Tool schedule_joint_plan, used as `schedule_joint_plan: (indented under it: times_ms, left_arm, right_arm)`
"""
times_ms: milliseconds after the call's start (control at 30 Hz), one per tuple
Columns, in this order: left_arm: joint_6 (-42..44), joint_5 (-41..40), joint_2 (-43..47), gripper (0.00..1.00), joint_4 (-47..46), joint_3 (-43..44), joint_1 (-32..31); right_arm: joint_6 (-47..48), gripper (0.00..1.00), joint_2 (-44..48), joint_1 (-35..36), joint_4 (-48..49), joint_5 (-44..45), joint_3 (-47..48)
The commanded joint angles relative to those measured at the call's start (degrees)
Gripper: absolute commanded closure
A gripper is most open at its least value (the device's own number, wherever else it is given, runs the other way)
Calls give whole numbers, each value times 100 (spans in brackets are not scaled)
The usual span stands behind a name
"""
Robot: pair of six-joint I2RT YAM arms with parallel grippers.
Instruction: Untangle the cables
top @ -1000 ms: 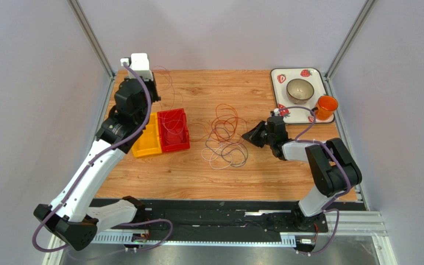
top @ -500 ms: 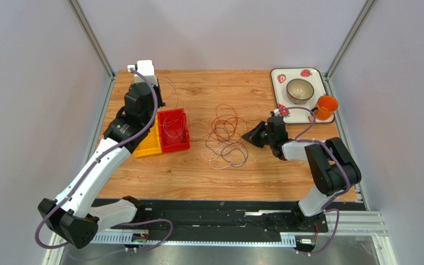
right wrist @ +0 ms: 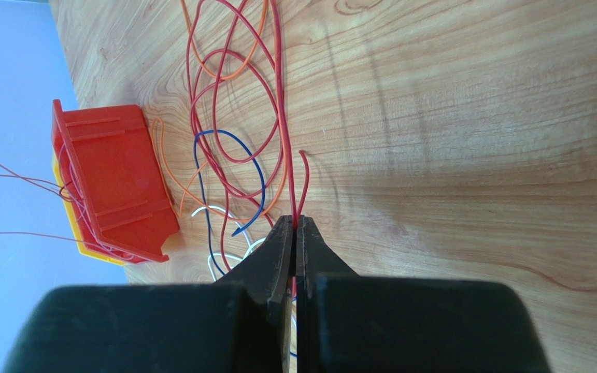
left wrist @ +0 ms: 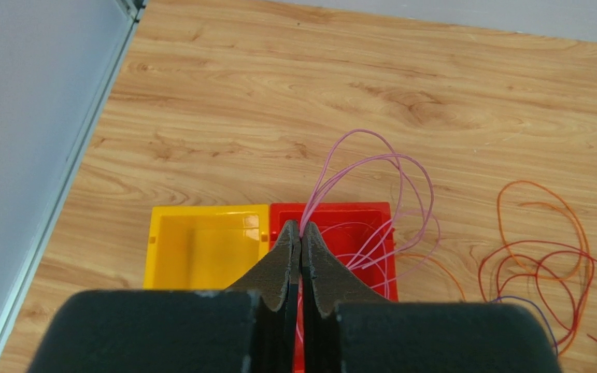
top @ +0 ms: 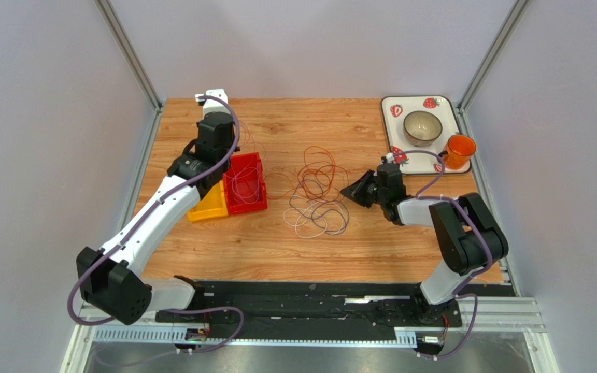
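Top view: the task looks early. A loose heap of thin red, orange and pale cables (top: 317, 189) still lies knotted in the middle of the wooden table (top: 325, 249). The left arm (top: 161, 210) reaches over two small plastic bins, a red bin (top: 256, 203) and beside it a yellow bin (top: 204, 210). The right gripper (top: 351, 189) sits low at the heap's right edge. At the far right corner there is one white strawberry-print tray (top: 391, 105), one ceramic bowl (top: 422, 126) and one orange cup (top: 459, 148).

Left wrist view: the left gripper (left wrist: 300, 237) is pinched tight on one thin pink cable (left wrist: 391, 159). The cable's loops arch over the far rim of the red bin and seem to drop inside it. That single cable appears separated from the heap.

Right wrist view: the right gripper's jaws are clamped on one thin red cable (right wrist: 278, 93) close to its free end, just above the wood. Crossing it are at least one orange cable (right wrist: 235, 74), one blue cable (right wrist: 256, 175) and one white cable (right wrist: 210, 268). An exact count cannot be made, since most ends are hidden. In my judgement, nearly all the separating remains to be done.
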State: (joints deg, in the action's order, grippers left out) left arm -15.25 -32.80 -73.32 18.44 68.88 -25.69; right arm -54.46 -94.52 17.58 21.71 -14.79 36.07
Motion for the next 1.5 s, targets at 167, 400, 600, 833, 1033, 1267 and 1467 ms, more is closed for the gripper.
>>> schedule_joint_plan:
  times_ms: [167, 400, 600, 833, 1033, 1267, 1467]
  left_arm:
    - [-734, 82, -367, 100, 160, -77, 302]
    - [-1226, -789, -394, 100, 1135, 108, 302]
    - [-1499, -1493, -297, 100, 1593, 46, 302]
    - [-1596, -940, -1104, 100, 1865, 485, 302]
    - [-1675, -535, -1684, 100, 1883, 609, 179]
    - [-1684, -254, -2133, 100, 1848, 766, -93]
    - [-1561, 79, -2705, 100, 1900, 1109, -190]
  right_arm:
    - [-118, 100, -66, -62, 307, -138, 172]
    - [-170, 100, -119, -115, 351, -209, 172]
    - [-223, 100, -181, -141, 404, -270, 189]
    - [-232, 100, -207, -159, 412, -297, 189]
    - [-250, 100, -225, -176, 421, -323, 198]
    - [-285, 100, -286, -194, 456, -384, 216]
    - [-311, 100, -304, -220, 492, -429, 207]
